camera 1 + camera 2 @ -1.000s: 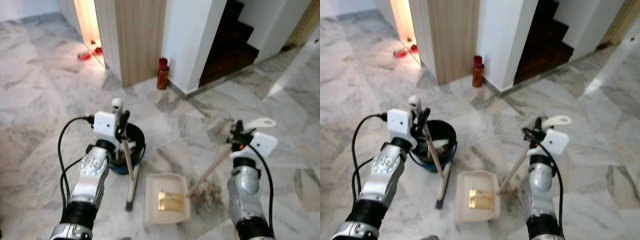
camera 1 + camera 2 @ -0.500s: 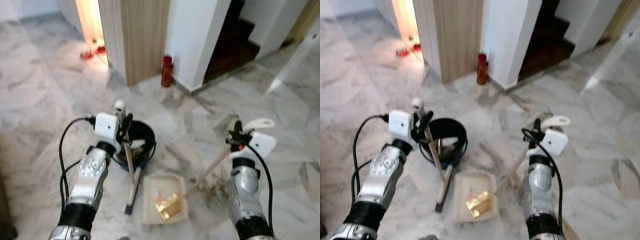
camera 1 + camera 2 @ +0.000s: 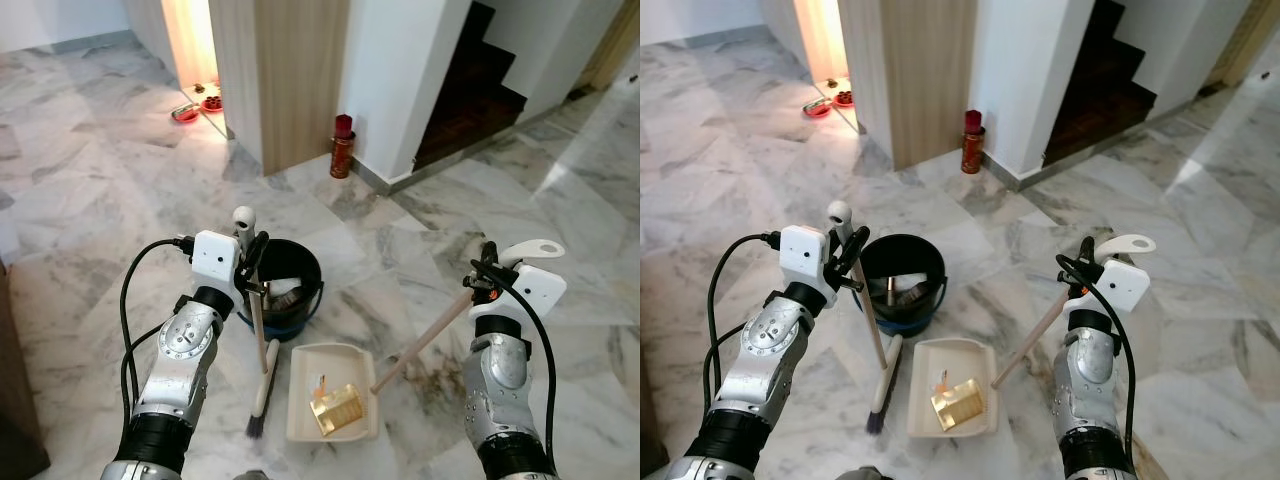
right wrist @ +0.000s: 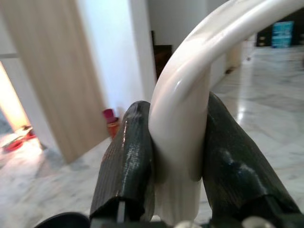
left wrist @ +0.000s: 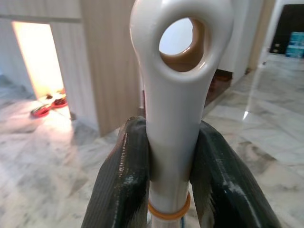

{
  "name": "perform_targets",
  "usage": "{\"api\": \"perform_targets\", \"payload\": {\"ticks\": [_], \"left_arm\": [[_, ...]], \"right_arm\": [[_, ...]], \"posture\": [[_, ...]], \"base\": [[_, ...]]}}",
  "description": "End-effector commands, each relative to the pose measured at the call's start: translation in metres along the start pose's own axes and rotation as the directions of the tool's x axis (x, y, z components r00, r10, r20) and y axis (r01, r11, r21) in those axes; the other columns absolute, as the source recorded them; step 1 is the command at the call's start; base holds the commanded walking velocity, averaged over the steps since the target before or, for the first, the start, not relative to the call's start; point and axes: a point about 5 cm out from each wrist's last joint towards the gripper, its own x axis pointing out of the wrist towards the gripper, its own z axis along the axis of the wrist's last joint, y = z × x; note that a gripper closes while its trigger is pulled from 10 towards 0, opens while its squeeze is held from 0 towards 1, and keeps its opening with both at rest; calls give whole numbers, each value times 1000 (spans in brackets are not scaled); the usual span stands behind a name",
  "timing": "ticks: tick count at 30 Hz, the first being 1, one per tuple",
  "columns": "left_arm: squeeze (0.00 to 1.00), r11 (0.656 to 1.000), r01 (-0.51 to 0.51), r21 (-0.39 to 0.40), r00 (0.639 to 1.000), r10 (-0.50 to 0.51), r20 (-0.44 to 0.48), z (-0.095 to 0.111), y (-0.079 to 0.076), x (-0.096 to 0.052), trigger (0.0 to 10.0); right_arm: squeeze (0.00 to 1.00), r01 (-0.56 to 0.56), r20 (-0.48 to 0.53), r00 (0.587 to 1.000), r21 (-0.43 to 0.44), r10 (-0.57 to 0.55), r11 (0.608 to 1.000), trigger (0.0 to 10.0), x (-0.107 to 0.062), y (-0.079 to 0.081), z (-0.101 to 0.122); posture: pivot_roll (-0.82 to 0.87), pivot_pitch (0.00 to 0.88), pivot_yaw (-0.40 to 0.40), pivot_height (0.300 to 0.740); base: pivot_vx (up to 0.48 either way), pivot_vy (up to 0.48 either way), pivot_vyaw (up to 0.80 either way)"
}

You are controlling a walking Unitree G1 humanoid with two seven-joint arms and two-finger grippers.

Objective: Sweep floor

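L gripper [image 3: 252, 243] is clamped on the white top of the broom [image 3: 258, 340], both black fingers [image 5: 124, 180] pressed against the handle just under its hanging hole. Broom stands nearly upright, bristles on the marble floor [image 3: 90, 250] just left of the dustpan [image 3: 333, 408].

R gripper [image 3: 484, 268] is closed round the white loop end of the dustpan's long handle [image 3: 425, 338], which slants down and left to the pan's near-right edge. A gold-coloured scrap [image 3: 336, 408] lies in the pan.

Black bucket [image 3: 287, 283] sits just beyond the broom, w/ something pale inside, can't tell what.

Vs 1 s ago: whole view has swung, so the camera moved. Grips unchanged, both tools held same as before. The gold scrap now sits tilted and nearer the pan's near side; it lay squarer earlier. Red bottle [image 3: 342, 147] far, by the wall [image 3: 400, 70] corner.
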Motion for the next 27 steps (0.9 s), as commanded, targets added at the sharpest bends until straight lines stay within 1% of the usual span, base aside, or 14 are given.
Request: {"api": "perform_targets", "payload": {"ticks": [1, 16, 22, 27], "left_arm": [[0, 1000, 13, 10, 999, -14, 46, 11, -3, 3, 10000], [0, 1000, 7, 11, 999, -8, 51, 13, -3, 4, 10000], [0, 1000, 7, 15, 998, -8, 56, 14, -4, 4, 10000], [0, 1000, 7, 15, 998, -7, 59, 14, -4, 4, 10000]], "right_arm": [[0, 17, 37, 999, 21, -18, 1000, 10000, 3, -3, 7], [0, 18, 40, 999, 27, -19, 999, 10000, 5, -3, 9], [0, 17, 63, 998, 31, -19, 999, 10000, 8, -1, 15], [0, 25, 103, 994, 32, -29, 999, 10000, 13, -2, 25]], "posture": [[215, 97, -69, 740], [216, 100, -70, 740], [215, 96, -71, 740], [213, 92, -70, 740]], "base": [[0, 439, 0], [0, 420, 0], [0, 0, 0], [0, 0, 0]]}}
